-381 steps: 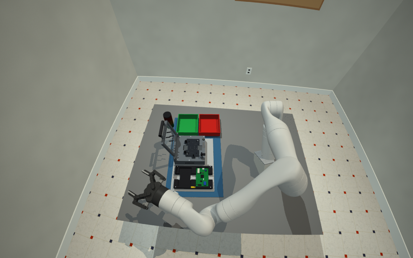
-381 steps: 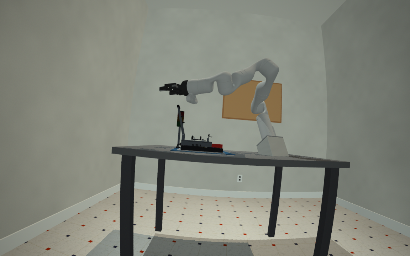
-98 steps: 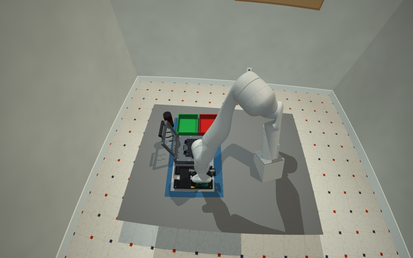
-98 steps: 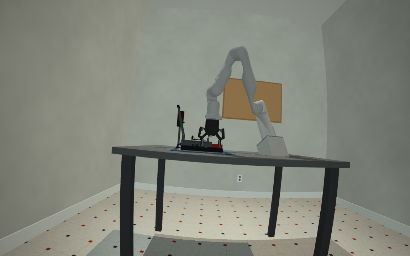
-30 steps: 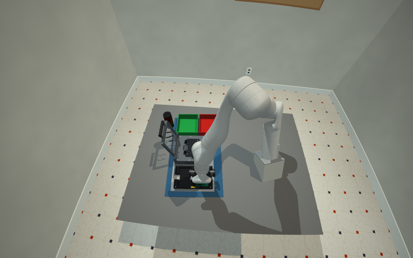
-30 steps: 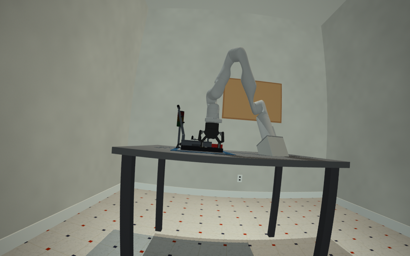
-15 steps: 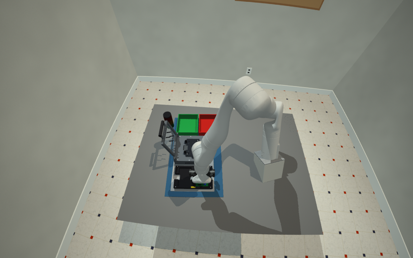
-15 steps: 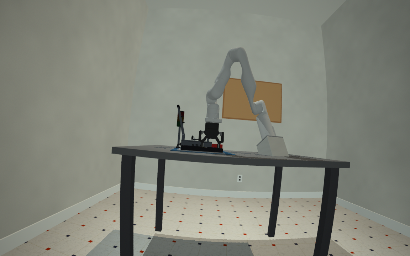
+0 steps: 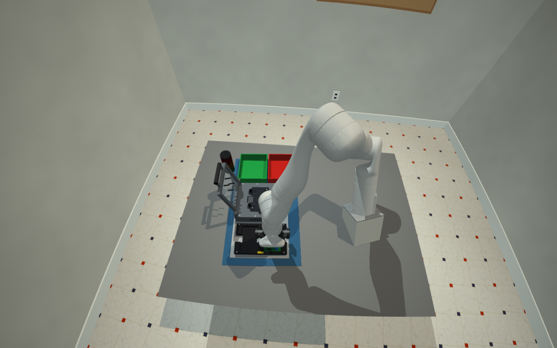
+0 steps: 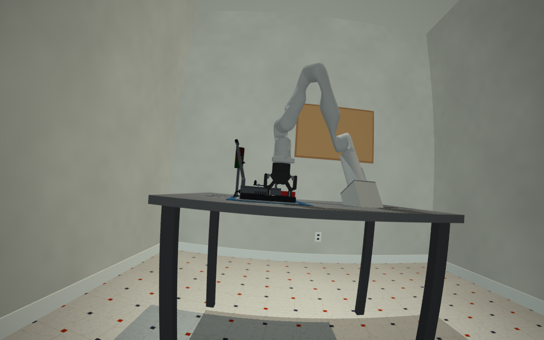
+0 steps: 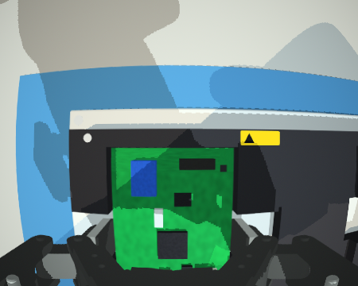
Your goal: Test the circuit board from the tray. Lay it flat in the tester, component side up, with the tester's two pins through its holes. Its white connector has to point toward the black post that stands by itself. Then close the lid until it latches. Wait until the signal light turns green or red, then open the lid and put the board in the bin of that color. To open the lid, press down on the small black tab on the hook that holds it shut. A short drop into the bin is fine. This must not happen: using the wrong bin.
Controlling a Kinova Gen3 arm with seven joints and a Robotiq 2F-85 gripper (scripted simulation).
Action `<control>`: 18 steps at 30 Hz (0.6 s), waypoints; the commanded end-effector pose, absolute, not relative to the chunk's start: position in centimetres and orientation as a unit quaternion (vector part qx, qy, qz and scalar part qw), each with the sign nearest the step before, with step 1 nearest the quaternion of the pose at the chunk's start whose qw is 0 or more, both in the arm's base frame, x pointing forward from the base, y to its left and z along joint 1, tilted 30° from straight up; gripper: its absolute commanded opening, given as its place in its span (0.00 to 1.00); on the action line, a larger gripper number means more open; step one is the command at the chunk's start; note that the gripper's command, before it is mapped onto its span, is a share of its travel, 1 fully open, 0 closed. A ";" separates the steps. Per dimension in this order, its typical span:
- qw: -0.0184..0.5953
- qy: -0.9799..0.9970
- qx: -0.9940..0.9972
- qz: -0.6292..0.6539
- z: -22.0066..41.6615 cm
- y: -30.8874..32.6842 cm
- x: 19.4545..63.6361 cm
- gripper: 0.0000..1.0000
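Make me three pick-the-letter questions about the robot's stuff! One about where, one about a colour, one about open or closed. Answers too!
1. Where is the flat green circuit board?
A) In the green bin
B) In the black tray
C) On the floor

2. What colour is the rectangular sticker beside it?
A) Yellow
B) Pink
C) Purple

3. How is the grey tester lid?
A) Latched shut
B) Lying on the floor
C) Standing open

Answers:
1 B: the wrist view shows it in the tray's pocket.
2 A: bright yellow around a black triangle.
3 C: the exterior view shows it sticking up.
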State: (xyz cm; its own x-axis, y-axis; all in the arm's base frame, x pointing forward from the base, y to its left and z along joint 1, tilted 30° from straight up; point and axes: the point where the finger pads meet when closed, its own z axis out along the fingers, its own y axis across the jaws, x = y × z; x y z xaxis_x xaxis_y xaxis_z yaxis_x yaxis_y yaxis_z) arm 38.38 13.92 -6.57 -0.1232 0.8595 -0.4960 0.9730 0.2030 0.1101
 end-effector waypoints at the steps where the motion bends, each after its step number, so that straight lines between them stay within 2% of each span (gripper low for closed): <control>1: 0.234 0.740 0.619 -0.121 -6.5 14.0 38.4 0.83; 7: 0.234 0.740 0.619 -0.121 -6.5 14.0 38.4 0.83; 8: 0.234 0.740 0.619 -0.121 -6.5 14.0 38.4 0.80; 18: 0.234 0.740 0.619 -0.121 -6.5 14.0 38.4 0.80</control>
